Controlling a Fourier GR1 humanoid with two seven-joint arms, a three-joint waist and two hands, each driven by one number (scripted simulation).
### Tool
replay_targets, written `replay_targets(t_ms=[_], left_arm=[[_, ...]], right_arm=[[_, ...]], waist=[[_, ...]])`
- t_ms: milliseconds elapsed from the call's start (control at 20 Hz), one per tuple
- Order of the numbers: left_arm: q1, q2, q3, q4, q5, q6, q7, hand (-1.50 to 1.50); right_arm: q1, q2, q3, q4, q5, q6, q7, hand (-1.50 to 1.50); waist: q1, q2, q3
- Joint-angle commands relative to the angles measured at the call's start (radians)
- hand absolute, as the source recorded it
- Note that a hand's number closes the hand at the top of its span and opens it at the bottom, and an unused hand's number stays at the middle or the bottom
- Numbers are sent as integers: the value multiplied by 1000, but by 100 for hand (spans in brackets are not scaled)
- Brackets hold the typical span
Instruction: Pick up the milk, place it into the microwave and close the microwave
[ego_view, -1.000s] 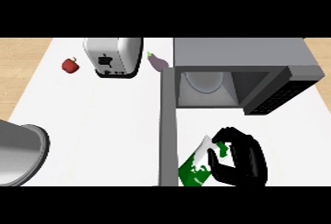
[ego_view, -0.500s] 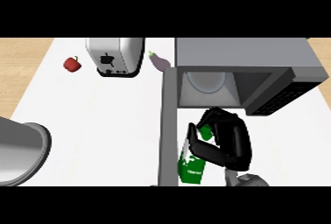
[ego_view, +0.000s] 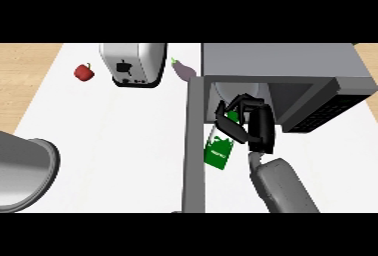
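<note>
Fingers (ego_view: 230, 131) of the black right hand (ego_view: 255, 125) are curling round the upper part of the green and white milk carton (ego_view: 220, 151), gripping it just in front of the opening of the grey microwave (ego_view: 284, 70). The carton is hanging above the white desk (ego_view: 111, 140), not resting on it, with its long axis running roughly from the view's lower edge toward the microwave's cavity; its green end is pointing down-view toward the robot, while its far end is hidden under the hand. It is sitting just beside the microwave's open grey door (ego_view: 194, 145), which is standing out from the left side of the opening. The grey right forearm (ego_view: 284, 187) is entering from the lower edge. On the desk farther back, a silver toaster (ego_view: 134, 65) is standing between a red bell pepper (ego_view: 84, 72) and a purple eggplant (ego_view: 184, 70). A large metal bowl (ego_view: 22, 172) is showing at the left edge.
</note>
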Motion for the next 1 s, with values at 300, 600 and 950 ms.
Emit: replay_targets(t_ms=[300,600,950], left_arm=[[-120,74,37,105,30,3,49,-150],[-107,56,45,96,5,-11,33,-150],[-128,45,28,130,-10,-28,25,-150]], right_arm=[[-281,-34,-226,495,-99,131,-201,150],[-384,-40,-307,759,-83,161,-454,150],[-515,-74,-342,939,-36,100,-552,150]], waist=[[3,5,1],[14,7,1],[21,11,1]])
